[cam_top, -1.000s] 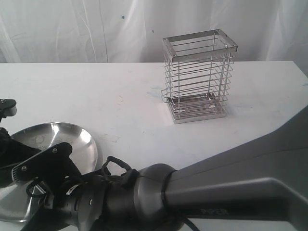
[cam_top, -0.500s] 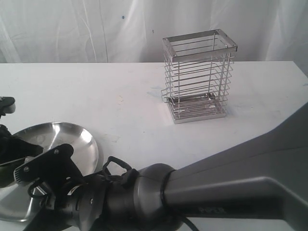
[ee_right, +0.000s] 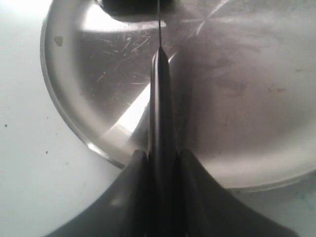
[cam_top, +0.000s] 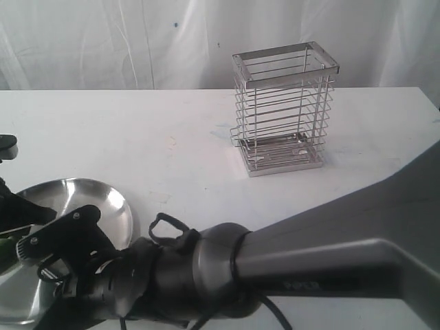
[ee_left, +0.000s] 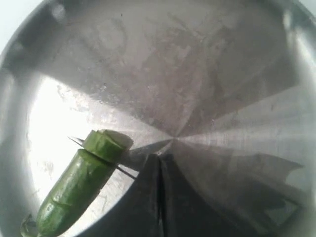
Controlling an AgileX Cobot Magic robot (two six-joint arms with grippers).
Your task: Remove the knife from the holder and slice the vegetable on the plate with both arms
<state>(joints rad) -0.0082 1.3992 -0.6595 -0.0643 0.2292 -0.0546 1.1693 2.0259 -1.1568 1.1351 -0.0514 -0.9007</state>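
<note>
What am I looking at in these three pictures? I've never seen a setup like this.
This is a robot with two arms, each ending in a pincer and carrying a small camera at its wrist. One picture is from a camera off the arms. It shows a white table, an empty wire holder, a steel plate at lower left, and the big grey right arm reaching across in front.

The other two pictures look down from the wrists onto the same plate. In the right wrist view, the right pincer is shut on a knife, seen edge-on and pointing over the plate. In the left wrist view, the left pincer looks closed and empty beside a green vegetable, with the thin blade cutting into its end, so one slice is nearly parted.
</note>
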